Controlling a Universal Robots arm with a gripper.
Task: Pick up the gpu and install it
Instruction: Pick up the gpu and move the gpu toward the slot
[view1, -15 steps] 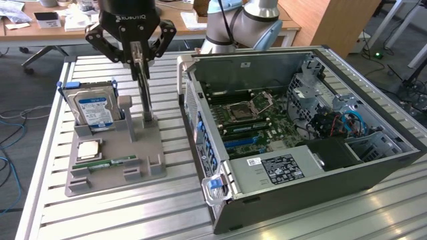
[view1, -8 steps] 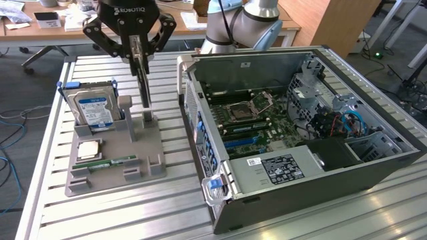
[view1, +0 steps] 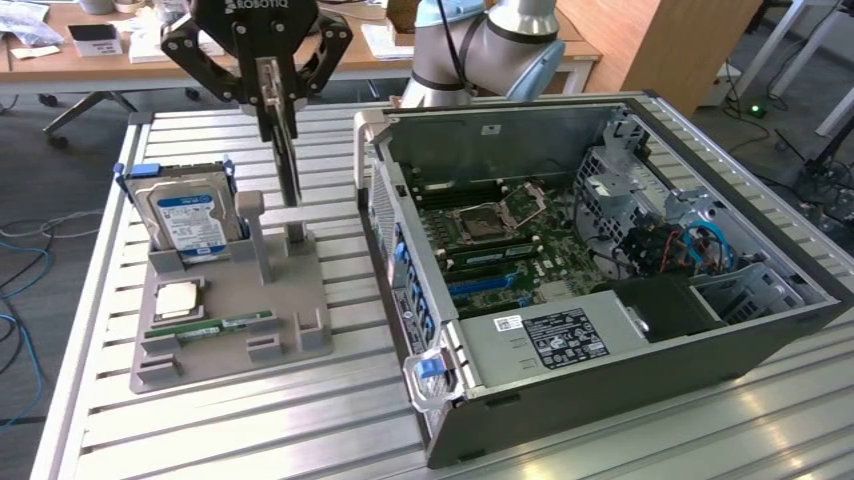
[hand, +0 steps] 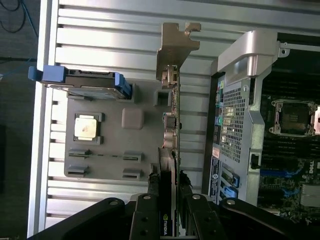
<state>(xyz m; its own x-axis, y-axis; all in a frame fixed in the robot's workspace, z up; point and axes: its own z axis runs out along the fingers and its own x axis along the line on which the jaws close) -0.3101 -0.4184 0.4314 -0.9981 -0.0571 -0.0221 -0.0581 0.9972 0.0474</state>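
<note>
Room: office space, wooden desk (view1: 174, 45) at the back, loose cables on the floor at the exterior view's left.
Table (view1: 240, 420): ribbed metal slats, pale grey.
Case (view1: 601, 400): dark, lying on the table at the exterior view's right with its side open upward. Green board (view1: 514, 225) inside, and a grey power supply (view1: 561, 335) at the near end.
Arm (view1: 494, 45): pale blue-grey, behind the case.
Holder (view1: 300, 310): grey slotted tray on the table, just beside the case, on the exterior view's left of it.
Gripper (view1: 278, 105) (hand: 168, 200): black, above the holder's far end. Fingers (hand: 145, 215) clamped narrow on the two flat faces of the gpu (view1: 286, 165) (hand: 172, 125).
Gpu: held partway along its length, hanging over the holder between drive and case. Long axis roughly level, running from back to front. Edge-on in the exterior view, with flat faces toward that view's left and right. Silver bracket (hand: 176, 47) at the back end. Well above the holder's posts, not touching them.
Drive (view1: 191, 215): blue-white label, blue rails, standing on edge in the holder's far slot, at the exterior view's left of the gpu.
CPU (view1: 178, 298): square, lying flat in the holder, nearer than the drive.
RAM (view1: 220, 327): slim green stick, lying in the holder just beside the CPU.
</note>
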